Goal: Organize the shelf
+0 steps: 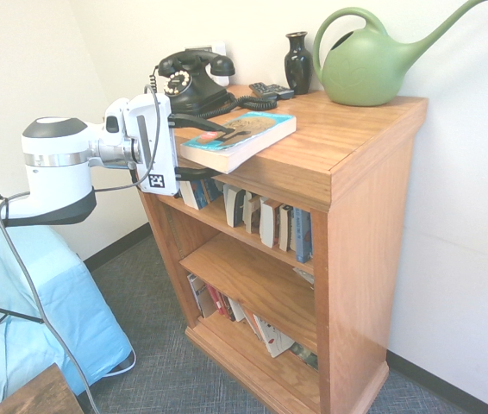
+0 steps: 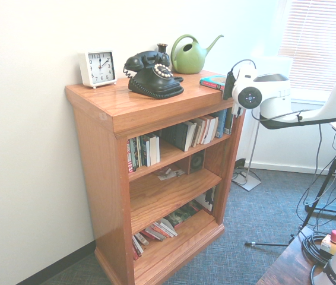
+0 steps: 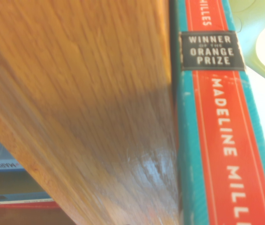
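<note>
Orange-brown shelf (image 1: pixel 347 164) bears many books (image 1: pixel 240 138), one telephone (image 1: pixel 190 82); fingers (image 1: pixel 194 125) spread apart.

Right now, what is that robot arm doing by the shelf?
It is reaching for the book that lies flat on top of the shelf, poking over the front edge. Its gripper is open, with one finger above the book's end and one below the shelf top, and nothing is held yet. A phone, a vase and a watering can stand further back.
</note>
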### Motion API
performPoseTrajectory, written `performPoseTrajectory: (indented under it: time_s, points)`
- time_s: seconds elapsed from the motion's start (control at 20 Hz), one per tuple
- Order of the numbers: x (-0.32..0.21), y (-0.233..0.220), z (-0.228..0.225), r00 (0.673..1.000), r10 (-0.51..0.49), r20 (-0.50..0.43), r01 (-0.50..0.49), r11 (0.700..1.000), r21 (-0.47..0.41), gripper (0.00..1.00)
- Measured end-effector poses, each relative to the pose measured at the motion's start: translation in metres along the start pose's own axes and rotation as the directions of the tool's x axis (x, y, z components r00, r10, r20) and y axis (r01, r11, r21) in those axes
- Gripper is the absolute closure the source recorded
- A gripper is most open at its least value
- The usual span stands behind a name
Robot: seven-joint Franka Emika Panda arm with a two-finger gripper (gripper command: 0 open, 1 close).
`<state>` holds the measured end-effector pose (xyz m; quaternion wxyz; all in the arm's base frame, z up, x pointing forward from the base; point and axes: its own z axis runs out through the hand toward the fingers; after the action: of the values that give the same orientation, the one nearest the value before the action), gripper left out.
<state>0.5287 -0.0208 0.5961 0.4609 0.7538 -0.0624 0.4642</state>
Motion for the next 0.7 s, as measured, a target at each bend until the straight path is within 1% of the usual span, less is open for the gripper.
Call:
performPoseTrajectory:
  time_s: [0.7]
  points:
    - [0.0055, -0.0055, 0.0059, 1.0, 0.0, -0.001, 0.0, 1.0, 0.0, 1.0]
